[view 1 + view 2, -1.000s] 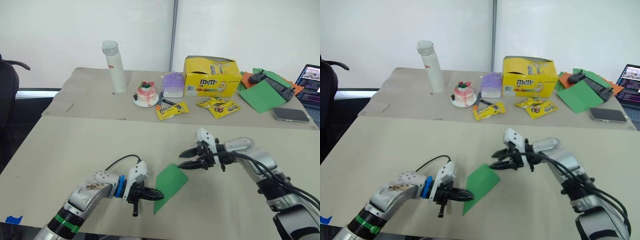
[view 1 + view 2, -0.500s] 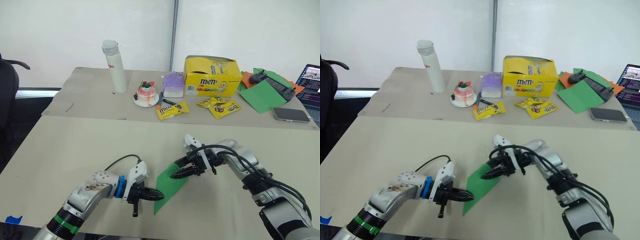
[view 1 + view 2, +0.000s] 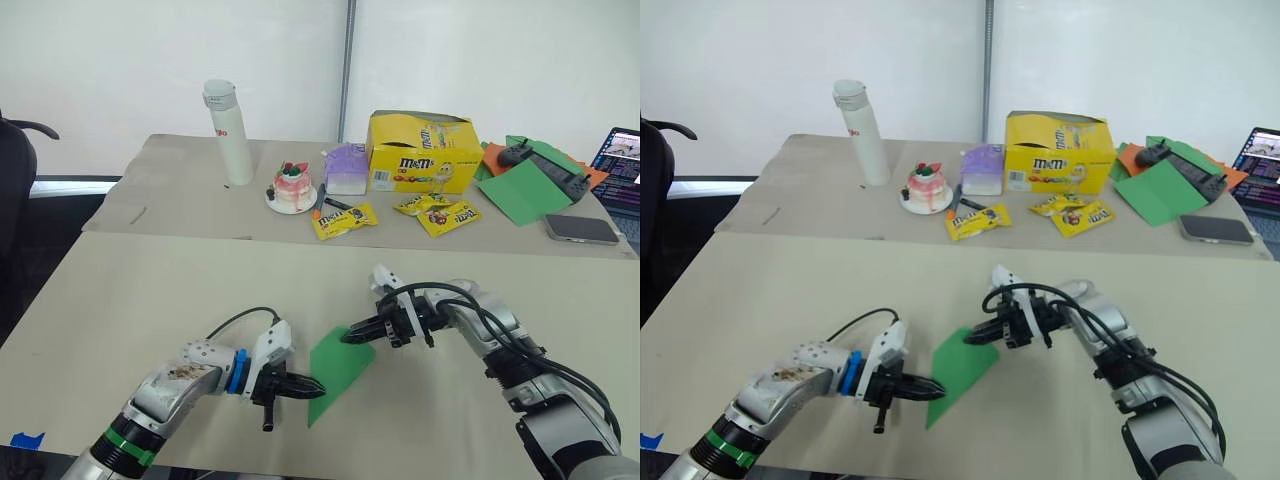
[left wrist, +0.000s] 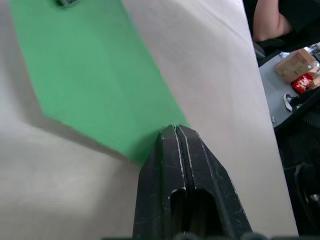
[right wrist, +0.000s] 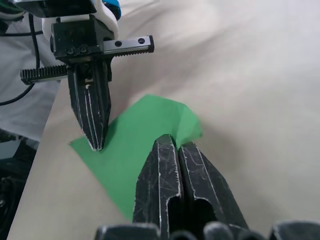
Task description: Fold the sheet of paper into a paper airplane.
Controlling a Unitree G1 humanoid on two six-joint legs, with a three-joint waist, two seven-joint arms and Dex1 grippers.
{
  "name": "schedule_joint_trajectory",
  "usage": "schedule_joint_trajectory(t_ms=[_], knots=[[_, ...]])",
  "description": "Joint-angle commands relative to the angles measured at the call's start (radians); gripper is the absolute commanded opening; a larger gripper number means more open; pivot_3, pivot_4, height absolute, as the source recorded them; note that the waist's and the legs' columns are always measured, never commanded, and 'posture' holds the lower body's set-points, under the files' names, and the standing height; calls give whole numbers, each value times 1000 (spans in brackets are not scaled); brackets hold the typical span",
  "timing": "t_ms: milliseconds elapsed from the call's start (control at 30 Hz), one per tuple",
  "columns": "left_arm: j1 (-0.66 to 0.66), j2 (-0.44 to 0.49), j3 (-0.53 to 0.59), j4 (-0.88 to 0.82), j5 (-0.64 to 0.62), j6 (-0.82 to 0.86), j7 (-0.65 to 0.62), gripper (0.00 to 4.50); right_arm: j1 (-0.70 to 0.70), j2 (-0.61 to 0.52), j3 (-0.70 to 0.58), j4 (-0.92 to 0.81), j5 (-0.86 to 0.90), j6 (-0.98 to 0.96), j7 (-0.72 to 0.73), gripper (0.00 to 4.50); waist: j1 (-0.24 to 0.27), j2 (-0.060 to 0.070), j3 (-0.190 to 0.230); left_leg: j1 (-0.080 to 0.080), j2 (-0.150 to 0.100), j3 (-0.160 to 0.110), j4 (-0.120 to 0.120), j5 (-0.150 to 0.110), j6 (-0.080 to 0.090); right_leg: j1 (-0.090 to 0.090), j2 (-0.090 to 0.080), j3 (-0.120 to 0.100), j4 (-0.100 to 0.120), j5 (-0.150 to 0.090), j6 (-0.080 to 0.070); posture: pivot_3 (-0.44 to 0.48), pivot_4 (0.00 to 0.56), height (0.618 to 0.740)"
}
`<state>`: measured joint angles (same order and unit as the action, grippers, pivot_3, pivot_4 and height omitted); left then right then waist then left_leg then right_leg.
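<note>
While both tools [image 3: 318, 389] [image 3: 347, 337] pinch it, the sheet of paper [image 3: 338, 368] spans between them.

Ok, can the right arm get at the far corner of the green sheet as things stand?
Probably yes: the right gripper is already at the far corner of the sheet of paper, with nothing between them, while the left gripper pins the near edge.
</note>
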<state>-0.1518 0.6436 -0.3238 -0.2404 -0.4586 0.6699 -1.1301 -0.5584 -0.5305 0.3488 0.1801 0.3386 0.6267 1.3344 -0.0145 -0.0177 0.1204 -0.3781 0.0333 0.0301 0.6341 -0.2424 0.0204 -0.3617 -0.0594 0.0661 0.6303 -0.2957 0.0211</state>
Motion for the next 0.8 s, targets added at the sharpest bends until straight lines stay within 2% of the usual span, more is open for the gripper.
schedule_joint_trajectory(t_ms=[33, 267, 533, 800], knots=[[-38, 12, 103, 6, -80, 31, -21, 0, 21, -4, -83, -71, 39, -4, -43, 45, 1, 0, 0, -2, 0, 0, 0, 0, 0, -2, 0, 0, 0, 0, 0, 0, 150, 740], [-114, 7, 210, 45, -153, 58, -28, 0, 119, 7, -200, -182, 66, 19, -199, 45, 1, 0, 0, -7, -1, 0, 0, 0, 0, -7, 1, -1, 1, 0, 1, 0, 150, 740], [-155, -55, 188, 77, -116, 32, 21, 0, 256, 23, -303, -359, 73, 77, -430, 45, 1, 0, 0, -7, -2, 0, 0, 1, -1, -7, 6, 0, 1, 1, 2, 0, 150, 740], [-171, -84, 158, 114, -65, -25, 31, 0, 380, 125, -417, -519, 93, 158, -715, 45, 1, 0, 0, -8, 0, 0, 0, 1, -1, -7, 13, 3, 1, 1, 2, 0, 150, 740]])
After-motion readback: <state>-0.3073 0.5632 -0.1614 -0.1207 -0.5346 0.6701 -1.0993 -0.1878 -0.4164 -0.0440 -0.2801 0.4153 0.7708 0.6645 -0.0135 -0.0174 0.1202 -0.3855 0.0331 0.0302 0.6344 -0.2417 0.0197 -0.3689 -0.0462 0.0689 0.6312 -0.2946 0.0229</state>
